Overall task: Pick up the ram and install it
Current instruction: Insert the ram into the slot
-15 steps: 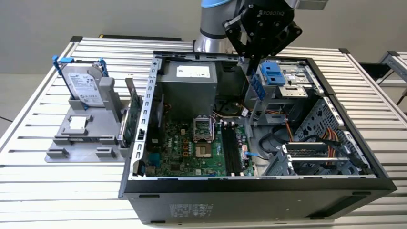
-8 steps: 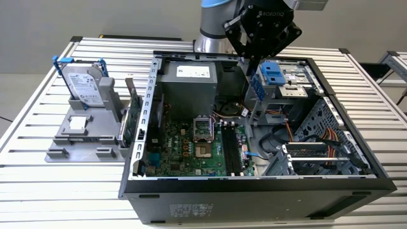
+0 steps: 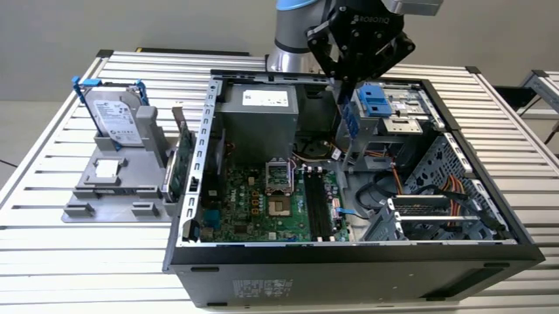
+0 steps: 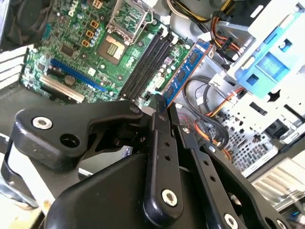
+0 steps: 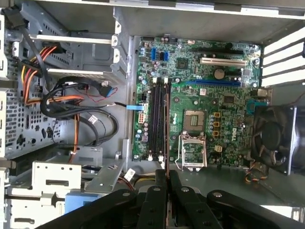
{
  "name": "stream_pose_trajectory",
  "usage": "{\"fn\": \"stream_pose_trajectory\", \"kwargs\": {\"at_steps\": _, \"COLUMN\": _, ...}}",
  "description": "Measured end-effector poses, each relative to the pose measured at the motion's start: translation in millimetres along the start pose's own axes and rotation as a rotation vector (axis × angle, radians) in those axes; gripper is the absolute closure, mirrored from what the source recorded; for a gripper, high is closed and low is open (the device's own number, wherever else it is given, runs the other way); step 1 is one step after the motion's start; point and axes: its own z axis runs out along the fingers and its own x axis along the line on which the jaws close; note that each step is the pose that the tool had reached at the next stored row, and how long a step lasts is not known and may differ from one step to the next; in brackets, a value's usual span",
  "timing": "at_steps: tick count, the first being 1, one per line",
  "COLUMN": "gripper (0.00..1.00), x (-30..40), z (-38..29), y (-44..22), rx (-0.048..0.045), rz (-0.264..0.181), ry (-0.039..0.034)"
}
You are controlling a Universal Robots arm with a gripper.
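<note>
Over the open computer case (image 3: pixel 349 255) in the exterior view, the gripper (image 3: pixel 347 78) hangs near the far wall, pinching the ram (image 3: pixel 349 121) by its top end. The stick hangs upright, well clear of the memory slots (image 3: pixel 316 203) (not seated). Second wrist view: fingers (image 4: pixel 159 143) pressed on the ram (image 4: pixel 187 69), chips facing the camera, motherboard (image 4: pixel 95 52) beyond. First wrist view: ram (image 5: pixel 167 129) seen edge-on, parallel to the slots (image 5: pixel 157 119), gripper (image 5: pixel 167 174) clamped on it.
</note>
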Motion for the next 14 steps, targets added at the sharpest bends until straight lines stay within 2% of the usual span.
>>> {"fn": "stream_pose_trajectory", "kwargs": {"at_steps": 14, "gripper": 1.0, "x": 0.0, "z": 1.0, "y": 0.0, "rx": 0.0053, "rz": 0.255, "ry": -0.0049}}
